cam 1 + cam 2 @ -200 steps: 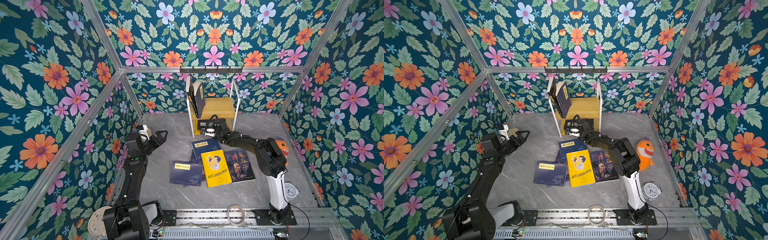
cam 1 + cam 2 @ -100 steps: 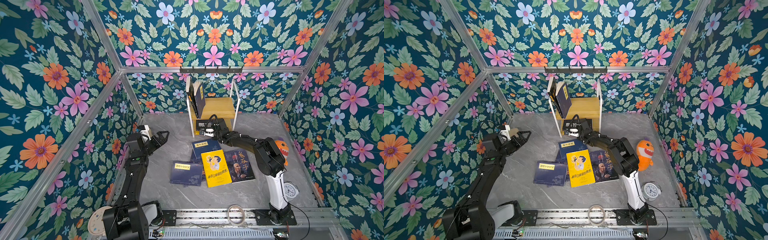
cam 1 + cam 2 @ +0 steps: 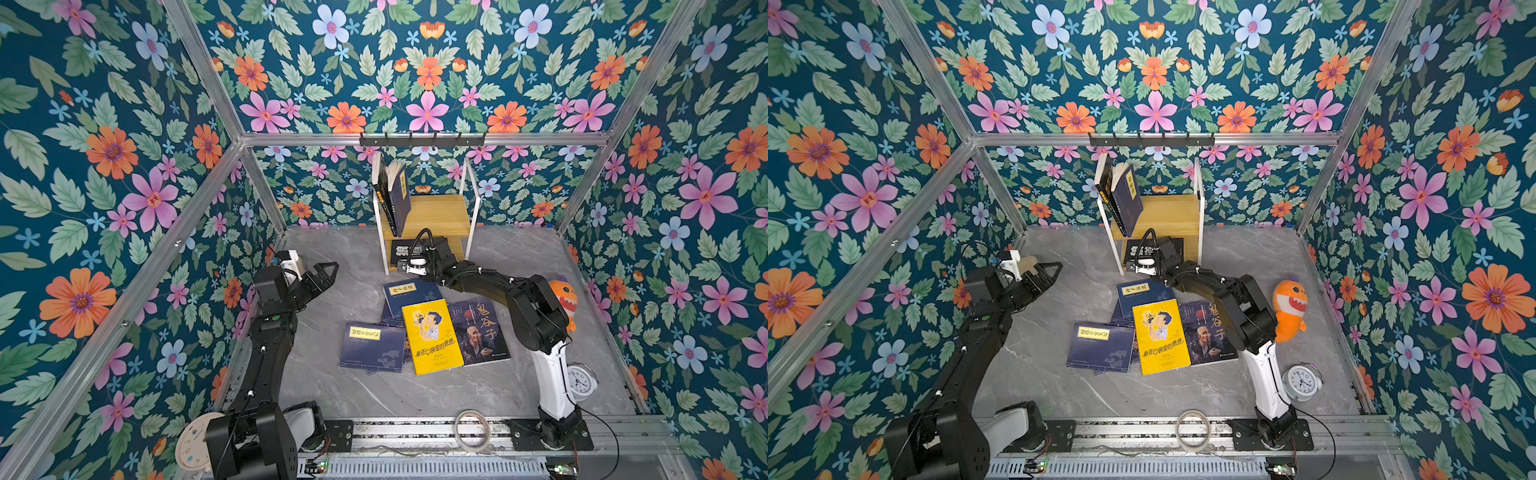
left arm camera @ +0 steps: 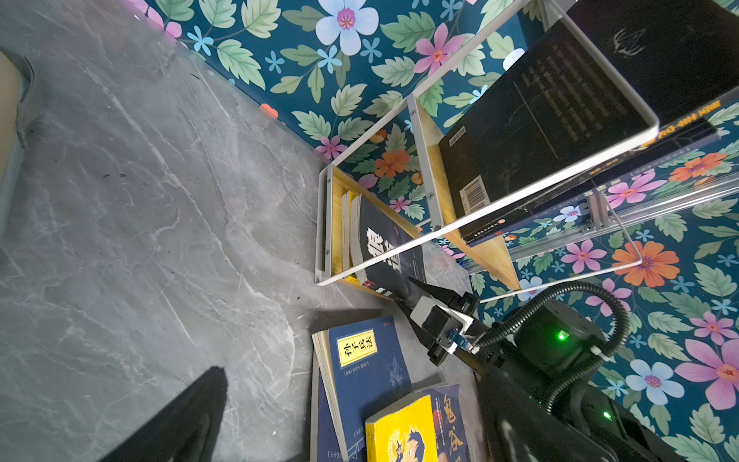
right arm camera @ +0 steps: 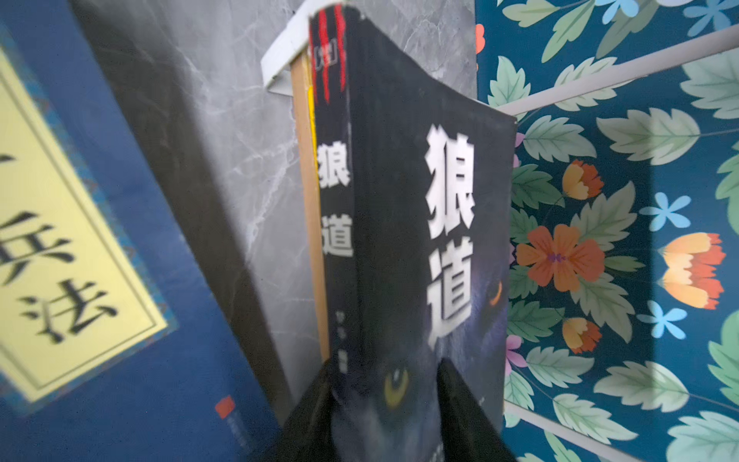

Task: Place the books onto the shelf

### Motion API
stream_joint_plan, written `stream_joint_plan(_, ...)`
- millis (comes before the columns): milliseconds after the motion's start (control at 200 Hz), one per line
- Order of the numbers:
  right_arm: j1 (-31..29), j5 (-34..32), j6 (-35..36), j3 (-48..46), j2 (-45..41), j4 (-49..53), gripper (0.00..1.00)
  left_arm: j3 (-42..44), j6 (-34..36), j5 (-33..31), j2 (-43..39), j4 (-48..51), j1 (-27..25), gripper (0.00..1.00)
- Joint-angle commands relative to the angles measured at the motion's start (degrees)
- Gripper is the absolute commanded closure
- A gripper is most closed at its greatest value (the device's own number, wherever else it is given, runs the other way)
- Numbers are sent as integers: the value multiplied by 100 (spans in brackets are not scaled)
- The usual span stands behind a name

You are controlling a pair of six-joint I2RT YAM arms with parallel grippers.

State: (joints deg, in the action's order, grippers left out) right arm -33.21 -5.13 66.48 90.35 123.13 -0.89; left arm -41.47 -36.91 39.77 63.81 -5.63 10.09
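Right claw (image 5: 384, 384) straddles the wolf-face book's (image 5: 400, 240) bottom edge on the shelf's (image 3: 440, 212) lower tier at 12 o'clock; whether it clamps, I cannot tell. Left claw (image 3: 322, 276), spread wide and empty, hovers at 9 o'clock over bare tabletop (image 3: 353, 257). Other books (image 3: 432, 336) overlap at centre.

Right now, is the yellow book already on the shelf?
No, the yellow book lies on the table, in front of the shelf.

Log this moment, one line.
left hand: open, empty | right hand: straddling wolf book on lower shelf, grip unclear | other books: table and shelf
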Motion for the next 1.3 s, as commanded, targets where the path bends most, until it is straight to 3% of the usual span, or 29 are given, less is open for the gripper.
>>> stream_joint_plan(0, 12, 297, -157, 22, -238, 319, 48, 8, 122, -17, -13, -97, 2, 0)
stream_joint_plan(175, 199, 1123, -648, 105, -519, 1217, 33, -8, 113, -13, -2, -103, 0, 0)
stream_joint_plan(340, 306, 1242, -731, 135, -474, 1391, 32, -7, 87, -13, 10, -113, -7, 0)
stream_joint_plan(950, 403, 956, -874, 669, 105, 1381, 54, -14, 122, -39, 20, -70, 0, 0)
stream_joint_plan(1295, 416, 971, -830, 858, 286, 1424, 60, -10, 149, -48, 5, -66, -2, 0)
